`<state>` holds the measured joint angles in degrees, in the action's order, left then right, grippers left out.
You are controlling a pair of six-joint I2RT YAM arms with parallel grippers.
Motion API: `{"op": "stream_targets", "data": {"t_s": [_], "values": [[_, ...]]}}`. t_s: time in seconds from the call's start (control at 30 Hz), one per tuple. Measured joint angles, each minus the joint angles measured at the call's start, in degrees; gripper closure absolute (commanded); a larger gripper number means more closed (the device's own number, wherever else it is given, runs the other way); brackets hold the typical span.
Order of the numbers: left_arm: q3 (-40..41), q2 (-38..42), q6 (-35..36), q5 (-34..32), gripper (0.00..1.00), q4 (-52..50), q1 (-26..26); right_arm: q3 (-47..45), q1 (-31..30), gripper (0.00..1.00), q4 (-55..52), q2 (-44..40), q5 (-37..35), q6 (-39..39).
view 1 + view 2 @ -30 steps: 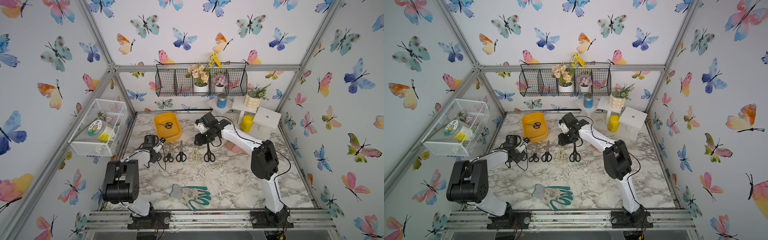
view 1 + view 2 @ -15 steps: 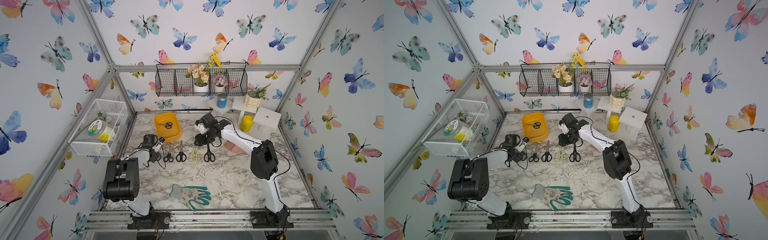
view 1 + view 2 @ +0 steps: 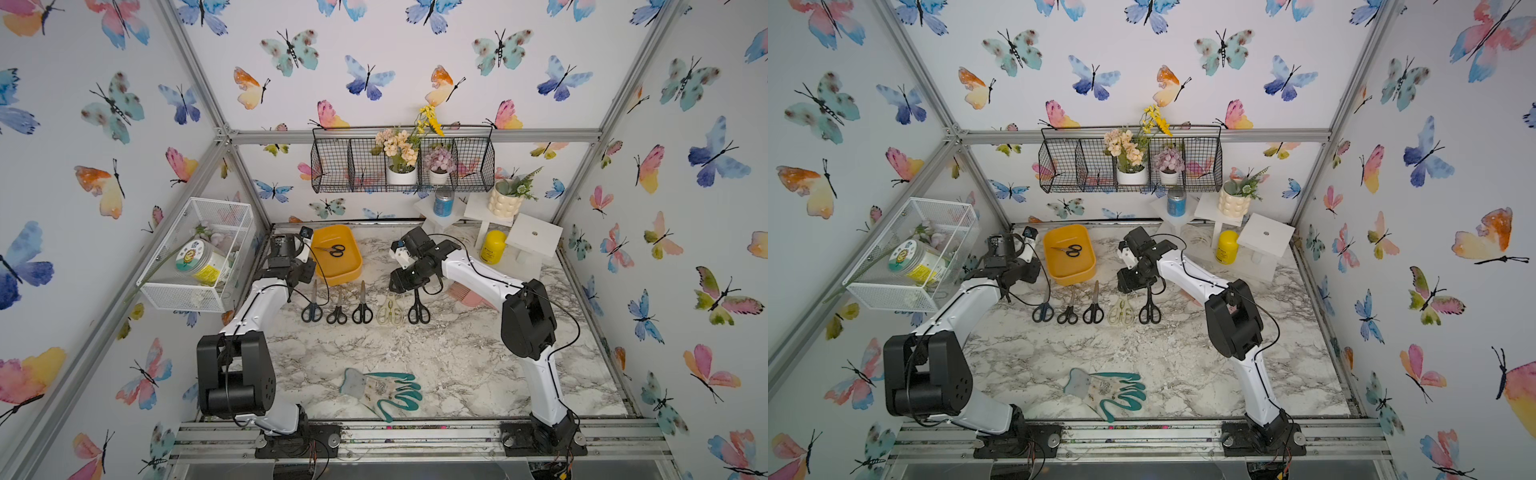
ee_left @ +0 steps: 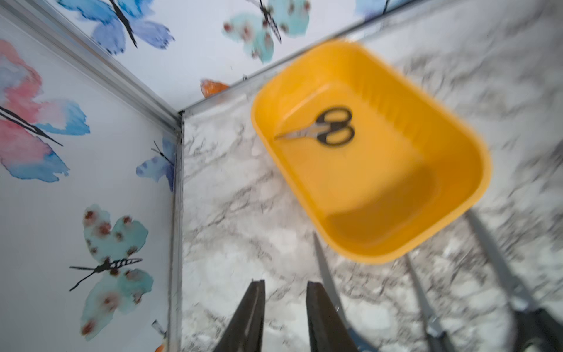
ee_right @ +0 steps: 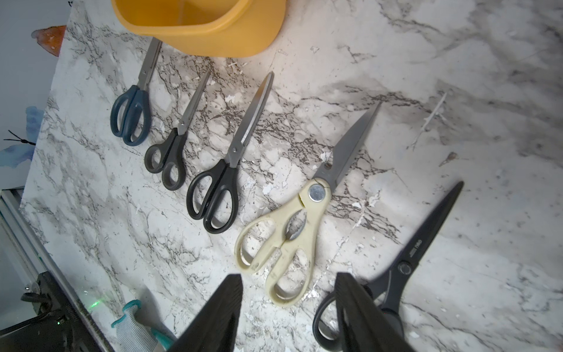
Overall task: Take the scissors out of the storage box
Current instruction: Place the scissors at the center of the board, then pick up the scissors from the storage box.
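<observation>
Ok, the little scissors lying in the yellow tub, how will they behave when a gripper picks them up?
The small scissors look stiff: metal blades, hard black handles. Lying flat on the smooth floor of the tub, they may skid when nudged. Small, so probably light, though held by one end they might swing.

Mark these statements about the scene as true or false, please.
1. One pair of scissors lies inside the yellow box. True.
2. Five pairs lie in a row on the table. True.
3. The cream-handled pair lies directly beside the blue-handled pair. False: two black-handled pairs lie between the cream-handled pair and the blue-handled pair.
4. The left gripper holds scissors. False: the left gripper's fingers are apart, nothing between them.
5. The glove lies in the yellow box. False: the glove lies on the table, apart from the box.
</observation>
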<state>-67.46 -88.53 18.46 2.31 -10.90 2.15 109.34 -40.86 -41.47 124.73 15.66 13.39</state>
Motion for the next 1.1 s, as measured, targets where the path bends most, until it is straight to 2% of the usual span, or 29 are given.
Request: {"op": "stream_targets", "data": {"t_s": [0.13,0.27,0.53,0.77,1.1], "values": [[-7.1,-5.0,-11.0,4.4,0.78,0.9,0.0,-0.2,0.0,0.45,0.7,0.0,-0.7,0.0],[-11.2,-11.6,-17.2,5.7,0.78,0.4,-1.5,-0.2,0.0,0.45,1.8,0.0,-1.6,0.0],[-24.1,-26.4,-29.2,5.5,0.77,-0.4,-6.6,-0.2,0.0,0.45,3.8,0.0,-2.4,0.0],[-34.5,-37.5,-41.6,2.6,0.79,-5.0,-6.3,-0.2,0.0,0.45,4.8,0.0,-2.5,0.1],[-40.1,-44.7,-54.4,1.4,0.81,-9.7,-6.0,-2.3,0.0,0.45,7.8,0.0,-2.4,0.5]]}}
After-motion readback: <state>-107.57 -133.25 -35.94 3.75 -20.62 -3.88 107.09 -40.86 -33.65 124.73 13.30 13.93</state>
